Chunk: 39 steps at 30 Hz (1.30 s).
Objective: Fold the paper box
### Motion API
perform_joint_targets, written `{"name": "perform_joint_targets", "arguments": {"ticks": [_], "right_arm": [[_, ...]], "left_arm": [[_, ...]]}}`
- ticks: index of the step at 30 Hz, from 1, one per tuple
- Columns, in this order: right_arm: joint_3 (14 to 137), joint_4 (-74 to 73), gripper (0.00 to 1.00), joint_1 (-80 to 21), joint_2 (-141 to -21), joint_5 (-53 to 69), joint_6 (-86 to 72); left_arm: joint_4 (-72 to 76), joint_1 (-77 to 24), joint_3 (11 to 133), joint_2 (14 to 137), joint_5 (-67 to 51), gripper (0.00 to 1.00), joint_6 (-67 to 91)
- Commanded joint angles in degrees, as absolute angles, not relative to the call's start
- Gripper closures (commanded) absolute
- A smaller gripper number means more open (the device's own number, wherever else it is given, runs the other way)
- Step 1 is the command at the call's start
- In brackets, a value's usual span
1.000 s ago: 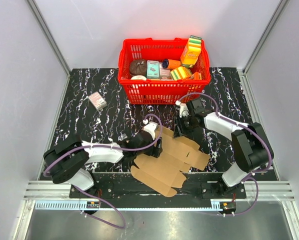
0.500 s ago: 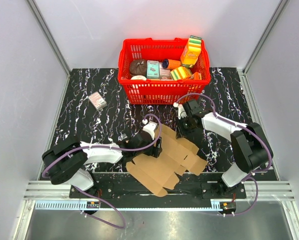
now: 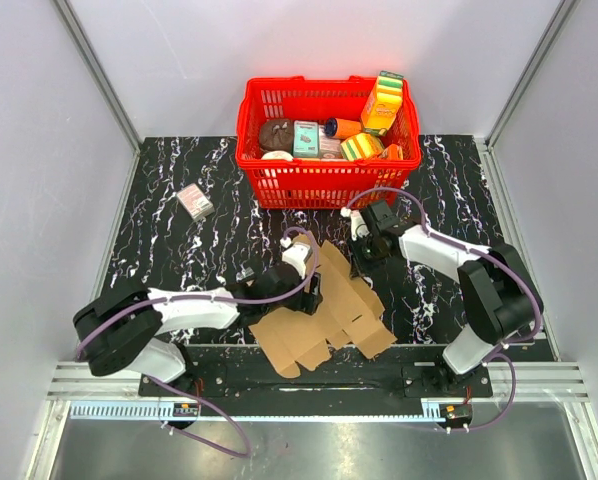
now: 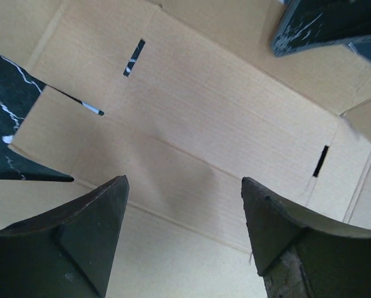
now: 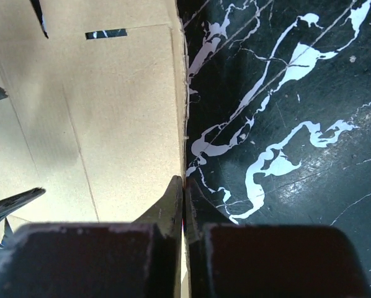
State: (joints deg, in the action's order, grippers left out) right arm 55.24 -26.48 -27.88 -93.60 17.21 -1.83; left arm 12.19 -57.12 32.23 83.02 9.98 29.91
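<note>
Pinching the paper box [image 3: 351, 312] edge, right tool [image 5: 184, 182] clenched; left tool [image 4: 182, 186] gapes above, contact unclear.

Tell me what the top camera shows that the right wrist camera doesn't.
Only the top view: the red basket holding colourful packages, the small pinkish-grey box, the left gripper open over the cardboard, and the whole outline of the paper box. Only the right wrist view: the right gripper close up, jaws shut on the box's edge, and a slot cut near that edge. Both: the paper box and the black marbled table.
</note>
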Motion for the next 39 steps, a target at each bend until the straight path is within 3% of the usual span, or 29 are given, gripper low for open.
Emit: {"name": "perform_joint_targets", "arguments": {"ticks": [1,11,16,18,32,39], "right_arm": [[57.66,-26.54,1.0,-29.44,-91.32,16.52,-1.76],[57.48,-25.05,1.0,-31.73,-85.09,19.25,-4.3],[58.44,-25.92,1.0,-33.66,-80.6,19.51,-4.05],[59.32,-28.12,1.0,-34.1,-80.25,20.04,-2.82],[65.13,-37.97,1.0,-35.07,-81.3,28.74,4.74],[65.48,-39.64,1.0,-34.98,-80.25,28.13,5.89]], "left_arm": [[11.08,-57.39,32.69,75.26,13.88,0.21,28.22],[5.02,-45.46,34.54,58.98,5.72,0.27,20.41],[2.46,-42.63,35.42,56.34,1.95,0.05,13.72],[2.9,-42.37,35.51,55.9,0.45,0.01,10.82],[5.62,-37.1,42.36,61.7,-16.86,0.01,-4.39],[4.48,-33.22,44.21,65.29,-25.48,0.11,-5.01]]}}
